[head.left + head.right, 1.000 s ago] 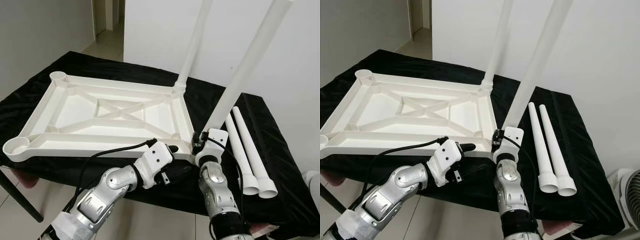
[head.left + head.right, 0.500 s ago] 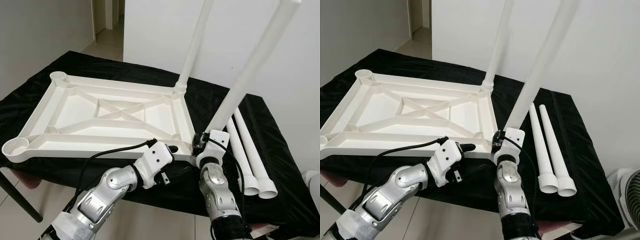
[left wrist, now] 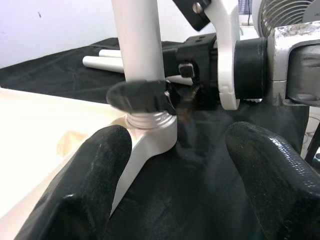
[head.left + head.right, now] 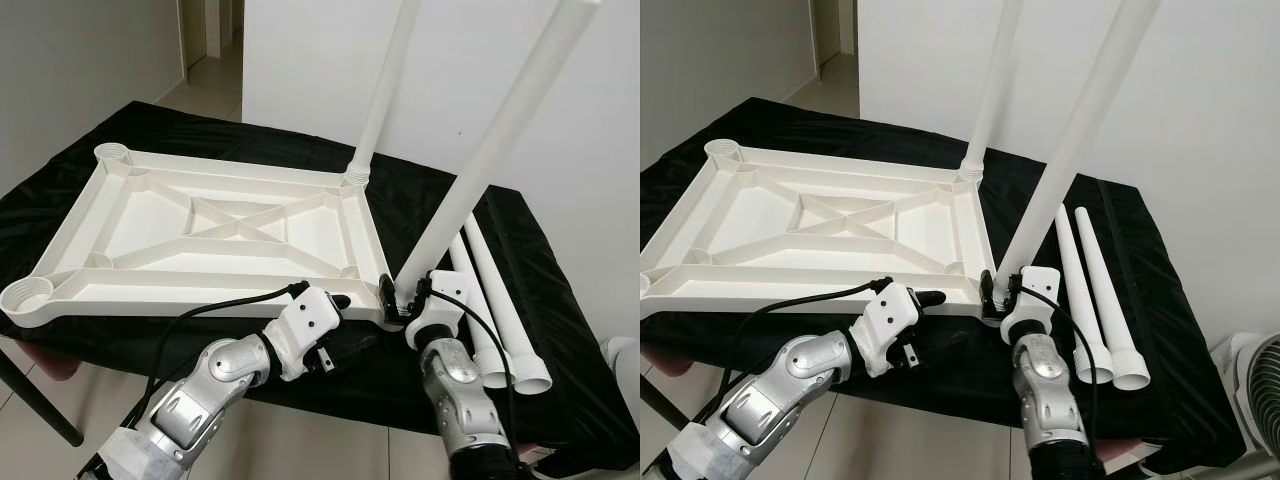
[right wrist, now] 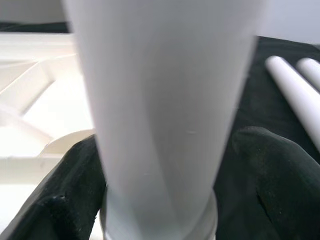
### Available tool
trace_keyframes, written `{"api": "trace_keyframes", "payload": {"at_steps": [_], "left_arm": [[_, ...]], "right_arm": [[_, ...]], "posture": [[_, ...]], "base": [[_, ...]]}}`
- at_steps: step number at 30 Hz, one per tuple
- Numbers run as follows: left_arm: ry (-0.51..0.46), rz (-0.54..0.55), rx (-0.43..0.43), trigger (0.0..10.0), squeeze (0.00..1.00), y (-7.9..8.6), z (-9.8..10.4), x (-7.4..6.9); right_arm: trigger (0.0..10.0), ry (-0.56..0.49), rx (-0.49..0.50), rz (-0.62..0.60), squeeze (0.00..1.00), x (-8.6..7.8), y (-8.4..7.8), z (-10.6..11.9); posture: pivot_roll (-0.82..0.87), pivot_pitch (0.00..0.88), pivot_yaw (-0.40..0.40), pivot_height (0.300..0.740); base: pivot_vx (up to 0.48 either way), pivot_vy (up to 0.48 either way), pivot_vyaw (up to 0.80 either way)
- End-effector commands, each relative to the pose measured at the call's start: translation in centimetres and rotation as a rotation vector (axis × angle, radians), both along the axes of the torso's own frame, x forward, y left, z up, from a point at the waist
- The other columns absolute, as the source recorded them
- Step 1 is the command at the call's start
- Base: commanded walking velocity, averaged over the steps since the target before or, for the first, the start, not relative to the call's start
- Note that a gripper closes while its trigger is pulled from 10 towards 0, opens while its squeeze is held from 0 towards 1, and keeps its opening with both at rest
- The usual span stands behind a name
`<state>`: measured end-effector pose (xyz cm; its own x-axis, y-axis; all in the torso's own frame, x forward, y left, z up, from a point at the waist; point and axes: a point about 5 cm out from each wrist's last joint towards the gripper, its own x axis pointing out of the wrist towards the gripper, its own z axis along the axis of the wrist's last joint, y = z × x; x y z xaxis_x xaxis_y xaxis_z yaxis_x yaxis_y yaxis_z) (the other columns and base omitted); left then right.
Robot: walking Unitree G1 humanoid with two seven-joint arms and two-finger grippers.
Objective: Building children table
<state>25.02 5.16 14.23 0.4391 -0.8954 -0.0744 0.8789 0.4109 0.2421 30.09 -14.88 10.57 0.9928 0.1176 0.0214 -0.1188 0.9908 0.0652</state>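
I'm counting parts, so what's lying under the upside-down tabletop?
The tabletop rests on a black cloth, which also holds two loose legs beside it. Whatever lies beneath the panel is covered.

Tight at the near right corner, open over the tabletop's middle

My right gripper (image 4: 1002,290) clamps the near leg (image 4: 1070,150); 2 loose legs (image 4: 1095,300) block its right. My left gripper (image 4: 335,300), fingers apart, crowds the tabletop (image 4: 200,235) edge.

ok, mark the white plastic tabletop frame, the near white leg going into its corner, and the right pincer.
white plastic tabletop frame (image 4: 215,215): left eye view, centre cross ribs.
near white plastic leg (image 4: 490,150): left eye view, mid shaft.
right pincer (image 4: 398,300): left eye view, at the leg base.
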Motion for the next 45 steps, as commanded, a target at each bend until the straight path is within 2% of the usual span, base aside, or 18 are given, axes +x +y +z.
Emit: {"api": "trace_keyframes", "payload": {"at_steps": [1, 3, 5, 9, 17, 18, 19, 20, 21, 22, 23, 32, 33, 35, 36, 45], "left_arm": [[0.014, -0.111, 0.014, 10.0, 0.00, -0.3, 0.1, -0.6], [0.015, -0.119, 0.018, 10.0, 0.00, -0.3, 0.1, -0.7], [0.015, -0.121, 0.018, 10.0, 0.00, -0.3, 0.1, -0.8], [0.014, -0.121, 0.020, 10.0, 0.00, -0.2, 0.2, -0.8], [0.011, -0.119, 0.022, 10.0, 0.00, -0.2, 0.3, -0.7], [0.009, -0.121, 0.023, 10.0, 0.00, -0.2, 0.3, -0.7], [0.009, -0.121, 0.023, 10.0, 0.00, -0.2, 0.3, -0.7], [0.008, -0.122, 0.022, 10.0, 0.00, -0.3, 0.4, -0.7], [0.008, -0.122, 0.022, 10.0, 0.00, -0.3, 0.4, -0.7], [0.008, -0.122, 0.022, 10.0, 0.00, -0.3, 0.4, -0.7], [0.007, -0.121, 0.022, 10.0, 0.00, -0.3, 0.4, -0.7], [0.009, -0.122, 0.022, 10.0, 0.00, -0.3, 0.4, -0.8], [0.009, -0.124, 0.023, 10.0, 0.00, -0.3, 0.4, -0.8], [0.010, -0.125, 0.023, 10.0, 0.00, -0.3, 0.4, -0.8], [0.010, -0.125, 0.023, 10.0, 0.00, -0.3, 0.4, -0.8], [0.008, -0.133, 0.025, 10.0, 0.00, -0.4, 0.5, -0.7]], "right_arm": [[10.0, 0.019, -0.008, 0.049, 0.00, 0.1, -0.3, -0.5], [10.0, 0.017, -0.030, 0.129, 0.00, 0.6, -0.7, -0.4], [10.0, 0.016, -0.026, 0.145, 0.00, 0.8, -0.8, -0.3], [10.0, -0.022, -0.078, 0.265, 0.00, 1.8, -0.5, 0.6], [10.0, -0.039, -0.130, 0.370, 0.00, 3.0, -0.4, 1.6], [9.6, -0.032, -0.134, 0.387, 0.00, 3.3, -0.5, 1.6], [9.6, -0.032, -0.134, 0.387, 0.00, 3.3, -0.5, 1.6], [3.7, -0.023, -0.143, 0.393, 0.00, 3.4, -0.6, 1.5], [0.5, -0.009, -0.149, 0.394, 0.00, 3.5, -0.8, 1.3], [0.5, -0.009, -0.149, 0.394, 0.00, 3.5, -0.8, 1.3], [0.0, 0.001, -0.157, 0.395, 0.00, 3.5, -1.0, 1.1], [0.0, 0.040, -0.120, 0.395, 0.00, 3.0, -1.3, -0.1], [1.6, 0.041, -0.117, 0.376, 0.00, 3.0, -1.4, -0.3], [1.6, 0.041, -0.113, 0.373, 0.00, 3.0, -1.4, -0.3], [10.0, 0.043, -0.100, 0.370, 0.00, 3.0, -1.4, -0.4], [10.0, 0.076, -0.050, 0.321, 0.00, 3.2, -0.4, -0.6]], "posture": [[0.00, 0.000, -0.149, 0.740], [0.00, 0.000, -0.144, 0.740], [0.00, 0.000, -0.144, 0.740], [0.01, 0.000, -0.135, 0.740], [0.01, 0.000, -0.125, 0.740], [0.01, 0.000, -0.125, 0.740], [0.01, 0.000, -0.125, 0.740], [0.01, 0.000, -0.125, 0.740], [0.01, 0.000, -0.125, 0.740], [0.01, 0.000, -0.125, 0.740], [0.01, 0.000, -0.125, 0.740], [0.01, 0.000, -0.124, 0.740], [0.01, 0.000, -0.121, 0.740], [0.01, 0.000, -0.121, 0.740], [0.01, 0.000, -0.117, 0.740], [0.01, 0.000, -0.115, 0.740]], "base": [[0.000, 0.000, 0.00], [0.000, 0.000, 0.00], [0.000, 0.000, 0.00], [0.000, 0.000, 0.00], [0.000, 0.000, 0.00], [0.000, 0.000, 0.00], [0.000, 0.000, 0.00], [0.000, 0.000, 0.00], [0.000, 0.000, 0.00], [0.000, 0.000, 0.00], [0.000, 0.000, 0.00], [0.000, 0.000, 0.00], [0.000, 0.000, 0.00], [0.000, 0.000, 0.00], [0.000, 0.000, 0.00], [0.000, 0.000, 0.00]]}}
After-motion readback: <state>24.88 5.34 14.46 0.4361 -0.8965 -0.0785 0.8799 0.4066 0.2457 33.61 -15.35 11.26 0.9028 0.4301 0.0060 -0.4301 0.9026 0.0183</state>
